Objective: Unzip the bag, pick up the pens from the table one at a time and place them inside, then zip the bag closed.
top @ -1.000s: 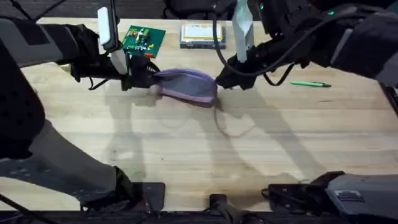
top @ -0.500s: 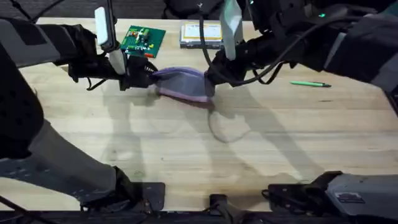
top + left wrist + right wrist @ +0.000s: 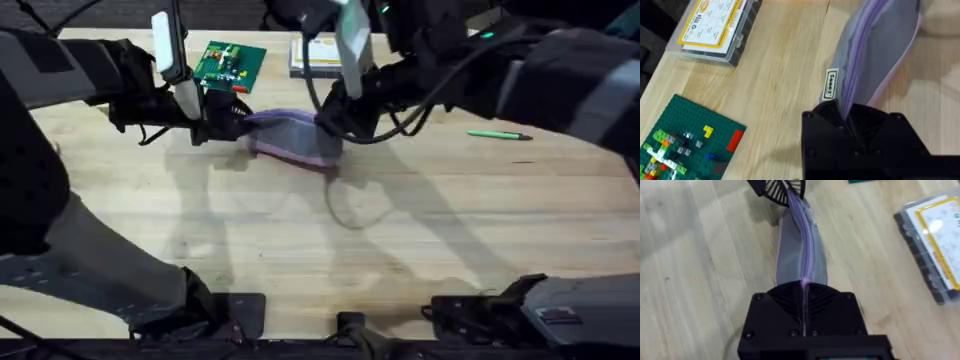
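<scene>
The lavender-grey bag (image 3: 290,138) is held up above the back middle of the table (image 3: 320,240). My left gripper (image 3: 226,122) is shut on its left end, and the left wrist view shows the fabric (image 3: 880,45) pinched there beside a small white tag (image 3: 831,85). My right gripper (image 3: 326,122) sits over the bag's right part. It is shut on the purple zipper line (image 3: 807,255), which runs closed from it toward the left gripper (image 3: 778,187). A green pen (image 3: 498,134) lies alone on the table to the right.
A green brick plate (image 3: 230,64) with small pieces lies behind the left gripper. A clear plastic box with a yellow label (image 3: 318,58) sits behind the bag, also seen as the box (image 3: 932,230) in the right wrist view. Open tabletop spreads in front.
My right gripper has slid left along the bag, toward the left gripper. The left gripper and the pen have stayed put.
</scene>
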Robot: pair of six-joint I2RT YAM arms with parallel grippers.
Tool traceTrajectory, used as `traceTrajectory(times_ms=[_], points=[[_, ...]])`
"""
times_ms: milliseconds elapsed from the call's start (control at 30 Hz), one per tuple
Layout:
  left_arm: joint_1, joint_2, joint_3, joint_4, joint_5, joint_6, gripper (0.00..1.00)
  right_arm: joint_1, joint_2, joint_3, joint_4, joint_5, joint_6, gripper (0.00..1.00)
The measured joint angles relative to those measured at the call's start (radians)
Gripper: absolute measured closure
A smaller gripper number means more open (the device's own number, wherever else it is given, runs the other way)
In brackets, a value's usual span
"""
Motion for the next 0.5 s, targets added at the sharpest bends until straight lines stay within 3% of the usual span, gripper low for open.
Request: traceTrajectory(times_ms=[500], points=[[0.000, 0.000, 0.000, 0.000, 0.000, 0.000, 0.959, 0.031, 0.108, 0.009, 0.150, -0.007, 0.000, 0.971]])
